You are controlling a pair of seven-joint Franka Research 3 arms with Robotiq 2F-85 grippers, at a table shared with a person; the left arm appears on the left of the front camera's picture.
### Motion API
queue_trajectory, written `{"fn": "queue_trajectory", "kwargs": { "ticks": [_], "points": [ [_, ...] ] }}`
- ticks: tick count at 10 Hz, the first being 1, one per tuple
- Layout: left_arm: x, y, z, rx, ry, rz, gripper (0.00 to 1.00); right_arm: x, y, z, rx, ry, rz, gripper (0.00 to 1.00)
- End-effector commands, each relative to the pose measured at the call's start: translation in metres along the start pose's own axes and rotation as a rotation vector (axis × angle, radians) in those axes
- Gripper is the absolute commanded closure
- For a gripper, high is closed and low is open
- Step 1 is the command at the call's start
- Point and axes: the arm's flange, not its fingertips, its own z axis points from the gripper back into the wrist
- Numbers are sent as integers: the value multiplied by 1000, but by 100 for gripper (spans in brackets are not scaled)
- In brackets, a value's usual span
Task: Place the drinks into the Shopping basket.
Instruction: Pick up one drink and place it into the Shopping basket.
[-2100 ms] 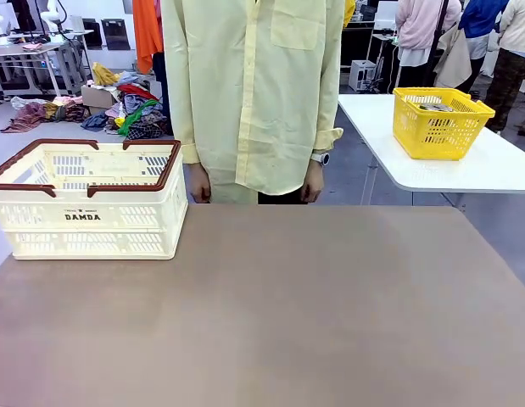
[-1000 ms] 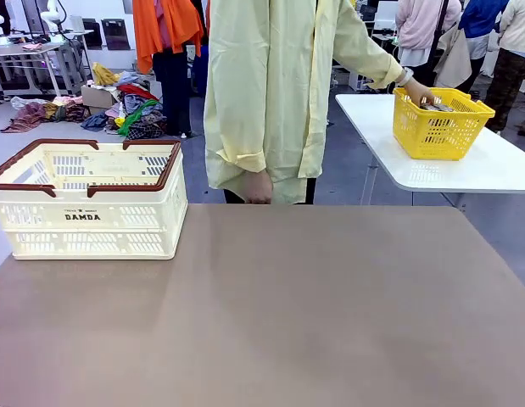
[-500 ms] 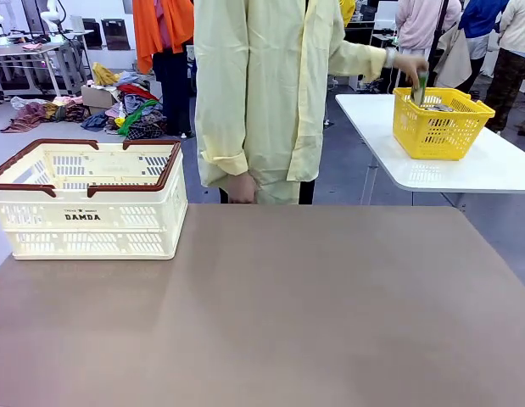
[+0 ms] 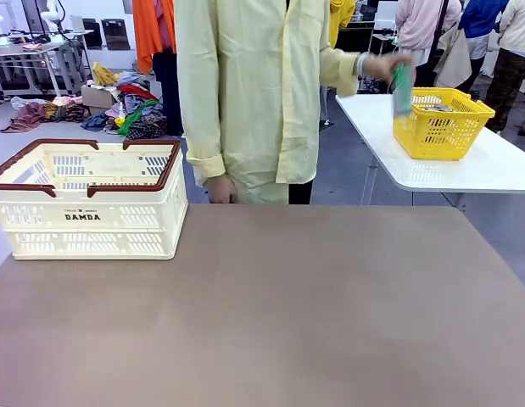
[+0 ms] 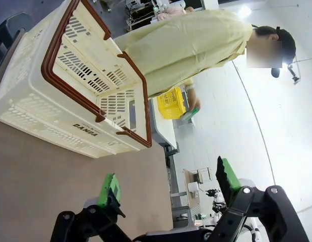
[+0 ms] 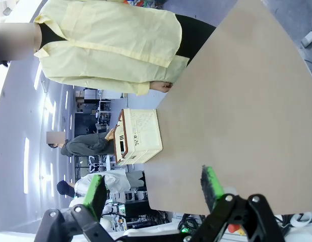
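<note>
Currently both pincers are spread wide and pinch nothing. My left pincer (image 5: 167, 181) hangs above the brown tabletop (image 4: 287, 322), looking toward the large cream-white slatted plastic shopping basket with dark red-brown rim handles (image 4: 84, 229). My right pincer (image 6: 151, 184) hangs over the opposite side of the tabletop. The basket stands upright near the far edge on my left, open top up; I judge it is placed there so my left arm has a short path for drops. The only drink I can identify is 1 slim green metal can (image 4: 403, 89), blurred, gripped in the person's raised hand (image 4: 381, 66) just above the small yellow mesh basket (image 4: 440, 127) on the white side table (image 4: 466, 174). Silvery shapes inside that yellow basket may be more cans, but they are too small to confirm. The side table stands well apart from my arms, so the person is presumably carrying the can across to me. Keeping both pincers wide lets either one take it.
</note>
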Motion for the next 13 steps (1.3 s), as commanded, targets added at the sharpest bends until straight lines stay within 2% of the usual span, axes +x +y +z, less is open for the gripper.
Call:
{"fn": "queue_trajectory", "kwargs": {
  "ticks": [1,13],
  "points": [
    [2,1,1,1,8,-22,0,0,1,1,13,-2,11,0],
    [2,1,1,1,8,-22,0,0,1,1,13,-2,11,0]
  ]
}}
